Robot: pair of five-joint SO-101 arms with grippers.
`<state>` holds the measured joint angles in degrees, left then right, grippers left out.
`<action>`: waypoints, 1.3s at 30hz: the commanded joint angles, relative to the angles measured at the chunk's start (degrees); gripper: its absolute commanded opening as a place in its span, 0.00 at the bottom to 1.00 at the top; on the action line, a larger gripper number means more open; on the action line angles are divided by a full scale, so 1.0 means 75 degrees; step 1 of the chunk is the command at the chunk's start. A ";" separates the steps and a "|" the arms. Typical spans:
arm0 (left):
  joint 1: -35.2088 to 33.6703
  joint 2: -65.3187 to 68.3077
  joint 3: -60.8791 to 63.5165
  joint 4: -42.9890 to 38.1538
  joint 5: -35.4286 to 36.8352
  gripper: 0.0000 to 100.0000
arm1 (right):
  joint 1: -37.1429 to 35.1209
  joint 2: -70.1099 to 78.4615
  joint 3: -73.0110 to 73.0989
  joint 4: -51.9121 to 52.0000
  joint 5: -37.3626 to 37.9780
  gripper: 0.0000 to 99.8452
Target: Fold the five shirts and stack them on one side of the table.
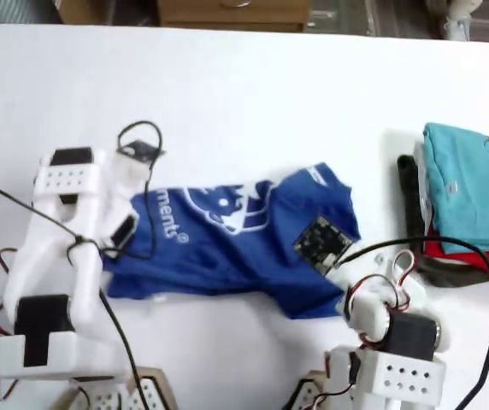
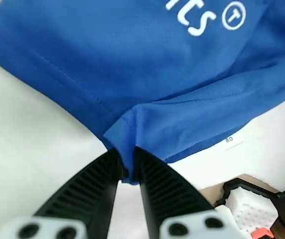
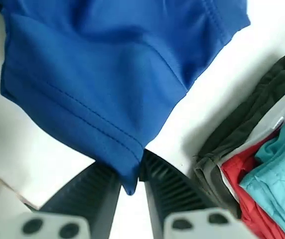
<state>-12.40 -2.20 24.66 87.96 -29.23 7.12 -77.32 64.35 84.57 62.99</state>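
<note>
Both arms are white printed shells with black servo blocks set in. The left arm point(image 1: 65, 248) has a dotted white bracket, thin black cables looped along its links and red wires by its base. The right arm point(image 1: 390, 342) has the same bracket, red wires and a thick black cable. The left gripper point(image 2: 127, 172) and right gripper point(image 3: 132, 174) have black ribbed fingers point(image 2: 90, 186) on white mounts with round holes.
</note>
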 commanded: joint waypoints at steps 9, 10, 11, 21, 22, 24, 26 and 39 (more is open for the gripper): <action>0.0234 -0.0293 0.0205 -0.0211 -0.0070 0.02 | 0.0170 -0.0158 0.1172 -0.0498 0.0996 0.02; 0.0293 -0.0293 0.0287 -0.0234 -0.0070 0.02 | 0.0170 -0.0158 0.1172 -0.0498 0.0996 0.02; 0.0340 -0.0305 0.0358 -0.0281 -0.0047 0.02 | 0.0170 -0.0158 0.1172 -0.0498 0.0996 0.02; 0.0387 -0.0375 -0.1178 0.0527 -0.0012 0.11 | 0.0006 -0.0158 -0.0047 -0.0756 0.0926 0.21; 0.0387 -0.0375 -0.1471 0.0715 -0.0023 0.14 | 0.0006 -0.0158 -0.0258 -0.0791 0.0926 0.21; 0.0328 -0.0375 -0.2104 0.1078 -0.0023 0.18 | -0.0006 -0.0158 -0.0715 -0.0850 0.0926 0.21; 0.0270 -0.0375 -0.2714 0.1489 -0.0035 0.20 | -0.0041 -0.0158 -0.1160 -0.0885 0.0762 0.21; 0.0129 0.0281 -0.3558 0.0469 0.0363 0.20 | -0.0381 0.0100 -0.0363 -0.4601 -0.1207 0.16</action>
<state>-12.13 -1.85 -2.68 95.34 -27.82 6.24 -77.67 56.88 59.60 55.16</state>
